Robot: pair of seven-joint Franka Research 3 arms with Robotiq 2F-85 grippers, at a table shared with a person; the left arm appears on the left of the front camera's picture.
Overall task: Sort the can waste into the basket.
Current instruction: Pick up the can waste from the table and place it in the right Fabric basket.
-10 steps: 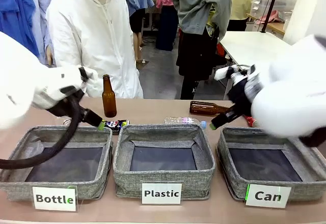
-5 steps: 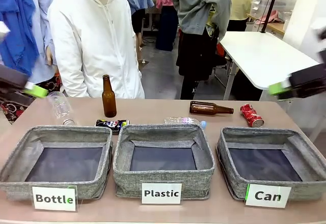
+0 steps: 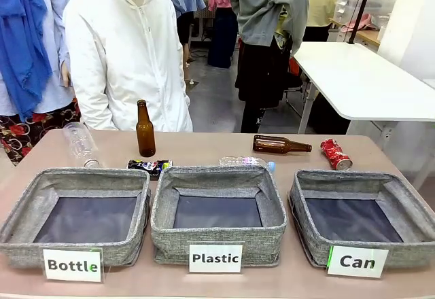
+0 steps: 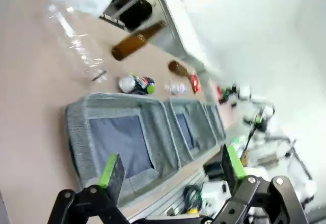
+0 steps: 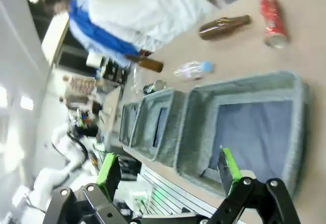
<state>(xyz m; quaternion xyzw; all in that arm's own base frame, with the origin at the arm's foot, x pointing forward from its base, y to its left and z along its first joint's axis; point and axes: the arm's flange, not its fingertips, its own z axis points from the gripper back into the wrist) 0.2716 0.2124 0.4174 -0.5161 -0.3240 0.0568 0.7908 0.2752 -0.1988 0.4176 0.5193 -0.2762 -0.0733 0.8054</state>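
Note:
The crushed red-and-silver can [image 3: 336, 153] lies on the table behind the right-hand grey basket [image 3: 346, 176] labelled "Can". The black printed can [image 3: 151, 166] lies on its side between the "Bottle" and "Plastic" baskets, at their far edge. My left gripper [image 4: 171, 167] hangs open and empty above the near-left side of the table, with the black can [image 4: 137, 84] and the red can [image 4: 195, 81] far ahead of it. My right gripper [image 5: 169, 167] is open and empty above the near edge by the Can basket [image 5: 244, 89]; the red can [image 5: 272, 23] lies beyond it.
The "Bottle" basket [image 3: 41, 183] and the "Plastic" basket [image 3: 204, 175] stand left of the Can basket. One brown bottle [image 3: 145, 129] stands upright, another [image 3: 280, 145] lies flat. Clear plastic bottles [image 3: 80, 143] [image 3: 246, 162] lie nearby. A person in white [image 3: 126, 47] stands at the far side.
Both arms have pulled back out of the front view, the left one leftward and the right one rightward. The cans, bottles and baskets have not moved.

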